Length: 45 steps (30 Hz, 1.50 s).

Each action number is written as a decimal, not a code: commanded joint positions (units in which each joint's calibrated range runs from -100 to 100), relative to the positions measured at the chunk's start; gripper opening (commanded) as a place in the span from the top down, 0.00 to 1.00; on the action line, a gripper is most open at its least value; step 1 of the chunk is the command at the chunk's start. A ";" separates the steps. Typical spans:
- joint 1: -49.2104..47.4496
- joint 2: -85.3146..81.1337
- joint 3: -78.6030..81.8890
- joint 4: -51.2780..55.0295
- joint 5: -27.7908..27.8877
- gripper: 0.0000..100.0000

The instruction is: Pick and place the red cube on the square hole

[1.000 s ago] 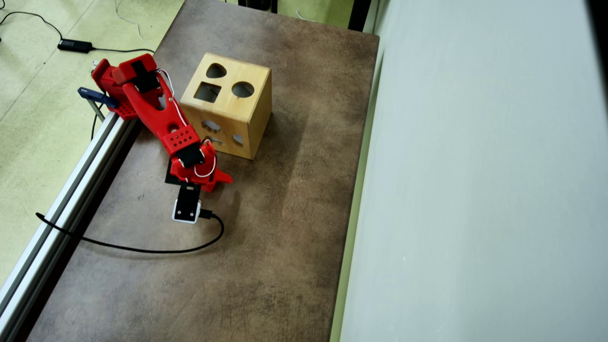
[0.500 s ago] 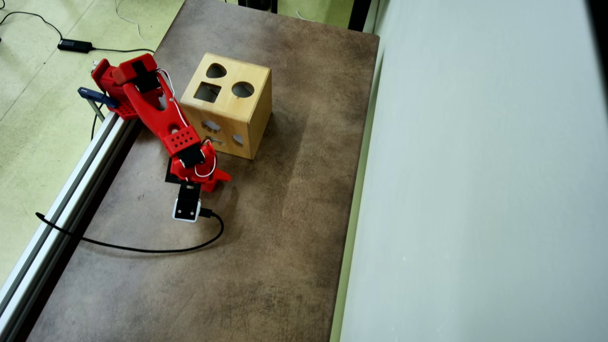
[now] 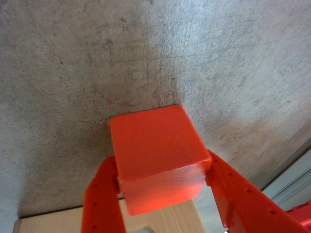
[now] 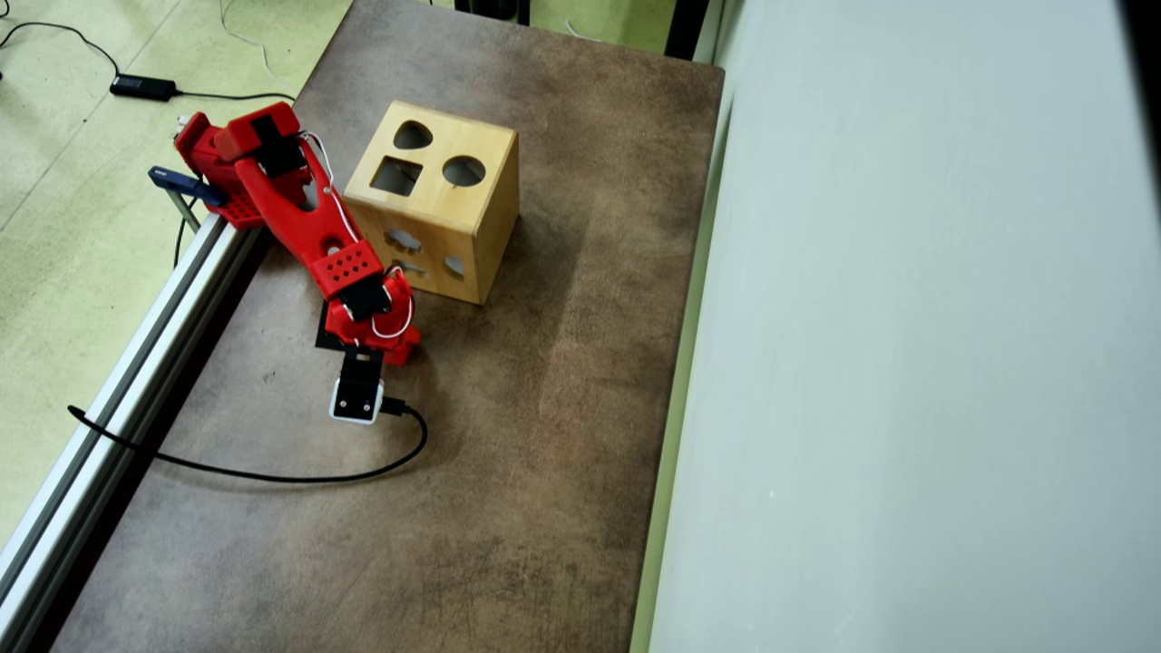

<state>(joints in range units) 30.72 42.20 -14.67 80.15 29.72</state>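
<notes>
Wrist view: at the lower left a red finger (image 3: 103,201) is pressed against one side of the red cube (image 3: 155,153), and at the lower right the other finger is pressed against the opposite side, so the gripper (image 3: 163,191) is seen clamped on the cube. The scuffed brown surface (image 3: 73,73) fills the background, and a strip of light wood is cut off at the bottom edge.

In the overhead view, from left to right, a metal rail (image 4: 136,363) is seen along the surface's edge, then the red arm (image 4: 308,227) reaching down over the surface, then the wooden box (image 4: 453,227) just beside it. The square hole (image 4: 396,176) is cut into the box's top face, at its left, with a heart-shaped opening above it and a round hole (image 4: 463,170) to its right. A black cable (image 4: 272,476) is looped across the surface below the arm.

The step in hand is judged to be the end of the grasp: the cube is secured, but it is low and well short of the box top. The next move calls for the cube to be lifted above the box's height, carried over the square hole, and squared to the hole's edges before release, since little clearance is expected.

In the overhead view the cube and the fingertips are hidden beneath the wrist and cannot be made out. Whether the cube is resting on the surface or raised off it cannot be told from either view.
</notes>
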 commanded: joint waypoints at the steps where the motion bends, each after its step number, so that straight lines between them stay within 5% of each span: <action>1: -0.19 -3.52 -1.25 0.31 -0.15 0.77; 12: -0.26 -4.79 -0.89 0.39 -0.15 0.78; 21: -0.19 -11.50 -1.16 0.39 -0.10 0.99; 32: 0.63 -38.25 -0.53 0.55 -1.07 0.99; 45: -0.19 -72.22 -0.53 1.52 -11.97 0.99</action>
<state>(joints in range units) 31.01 -20.25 -14.58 81.03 20.10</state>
